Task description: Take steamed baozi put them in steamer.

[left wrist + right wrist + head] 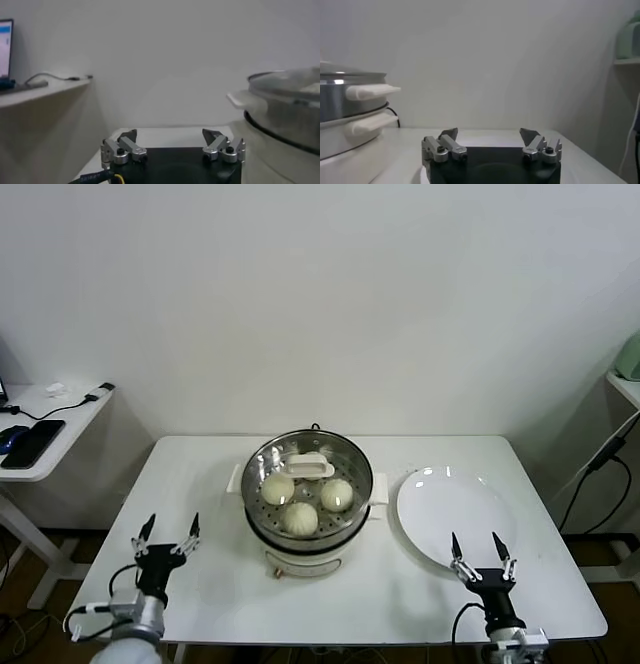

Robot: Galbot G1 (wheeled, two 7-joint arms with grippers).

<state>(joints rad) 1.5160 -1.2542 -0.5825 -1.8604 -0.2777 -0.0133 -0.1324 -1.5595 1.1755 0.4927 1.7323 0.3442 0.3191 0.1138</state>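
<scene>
The steamer [306,526] stands at the table's middle, a steel pot on a cream base, with a glass lid [304,467] and its white handle on top. Three baozi show through the lid: one at the left [277,488], one at the front [301,518], one at the right [337,494]. A fourth is hidden under the lid's handle. My left gripper [168,534] is open and empty at the front left, well clear of the steamer [287,112]. My right gripper [481,551] is open and empty at the front right, by the plate's front edge; the steamer [345,117] shows off to its side.
An empty white plate [455,514] lies right of the steamer. A side table [45,429] with a phone and cables stands off to the left. A cable hangs at the far right.
</scene>
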